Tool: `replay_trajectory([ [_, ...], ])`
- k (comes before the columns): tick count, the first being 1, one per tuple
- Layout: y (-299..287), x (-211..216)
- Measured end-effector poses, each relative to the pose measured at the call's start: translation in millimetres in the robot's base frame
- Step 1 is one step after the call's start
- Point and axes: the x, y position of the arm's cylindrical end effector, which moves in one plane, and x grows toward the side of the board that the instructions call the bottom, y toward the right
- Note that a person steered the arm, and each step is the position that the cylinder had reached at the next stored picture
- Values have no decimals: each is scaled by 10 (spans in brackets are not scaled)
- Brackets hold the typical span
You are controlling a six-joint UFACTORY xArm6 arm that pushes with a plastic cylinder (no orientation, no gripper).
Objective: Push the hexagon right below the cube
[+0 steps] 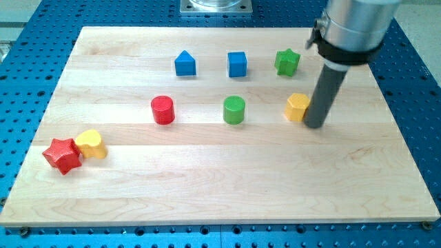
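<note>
The yellow hexagon (298, 107) lies on the wooden board at the view's right. The blue cube (237, 64) stands higher up and to the left of it. My tip (315, 125) rests on the board right against the hexagon's right side, at its lower edge. The dark rod rises from there to the grey arm at the view's top right and hides nothing of the hexagon.
A green star (287, 62) lies right of the cube, a blue house-shaped block (185, 63) left of it. A green cylinder (234, 109) and a red cylinder (162, 109) lie in the middle row. A red star (62, 155) and a yellow heart (91, 144) touch at the lower left.
</note>
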Motion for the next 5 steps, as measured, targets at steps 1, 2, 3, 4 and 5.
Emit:
replay_trajectory([
  [1, -68, -262],
  [2, -90, 24],
  [3, -322, 12],
  [4, -353, -183],
  [5, -369, -213],
])
